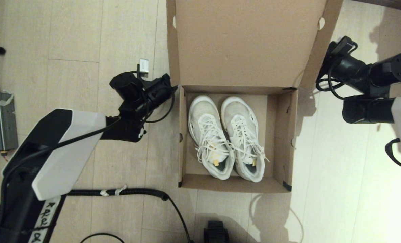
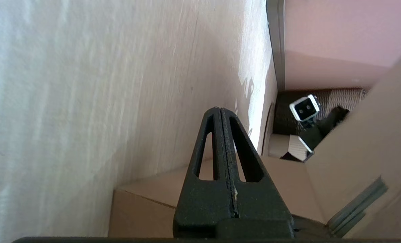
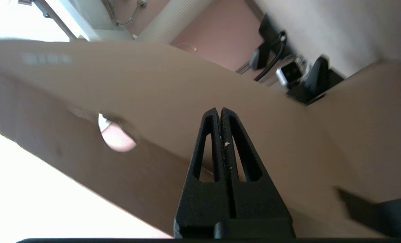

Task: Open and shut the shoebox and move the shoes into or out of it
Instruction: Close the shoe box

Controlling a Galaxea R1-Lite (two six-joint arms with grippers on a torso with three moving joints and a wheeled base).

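— Risk now? My left claw, fingers pressed together, hangs beside the plain brown cardboard shoebox; my right claw, likewise closed, hangs by its raised lid.

— Cause? A nudge there could drop the lid over the white mesh lace-up sneakers inside.

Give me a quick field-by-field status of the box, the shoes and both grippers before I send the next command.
box: large brown cardboard shoebox on the wooden floor
lid: hinged flap lid open, standing up at the far side
contents: pair of white mesh lace-up sneakers side by side inside, toes toward the lid
left gripper: shut, empty, beside the box's left wall near the lid hinge
right gripper: shut, empty, by the lid's right side flap
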